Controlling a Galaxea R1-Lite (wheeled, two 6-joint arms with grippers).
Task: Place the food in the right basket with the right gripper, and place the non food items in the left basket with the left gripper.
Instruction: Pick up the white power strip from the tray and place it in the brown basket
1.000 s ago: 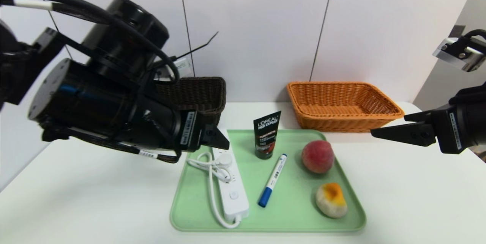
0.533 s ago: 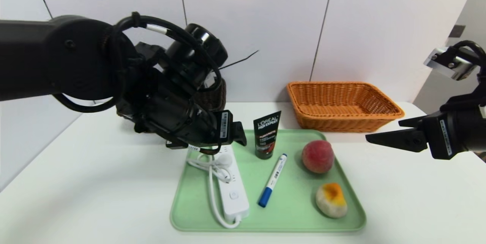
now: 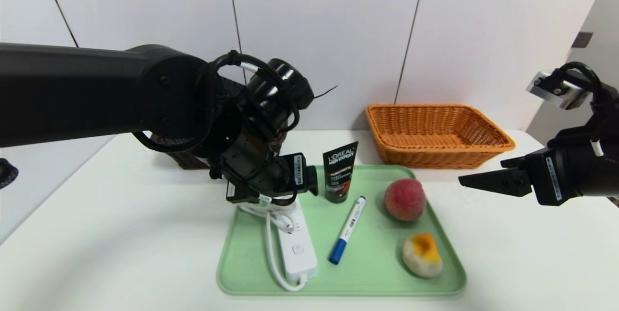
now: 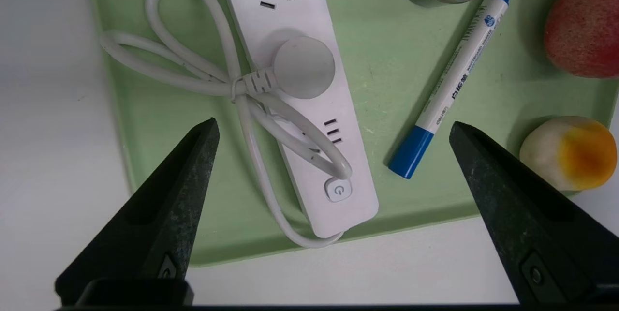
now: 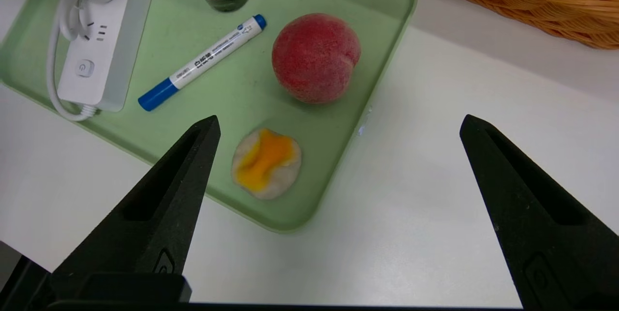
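Over the white power strip [image 4: 333, 156], left claw [image 4: 333, 125] now farther right, wide open, gripping nothing.

The black tube [image 3: 338, 173], upright toward the far side of the tray [image 3: 377, 272], reads "L'ORÉAL" with "MEN EXPERT" beneath (the smaller lines stay fuzzy). The power strip [image 4: 300, 98], on the left, bears a power symbol on its button [image 4: 338, 189].
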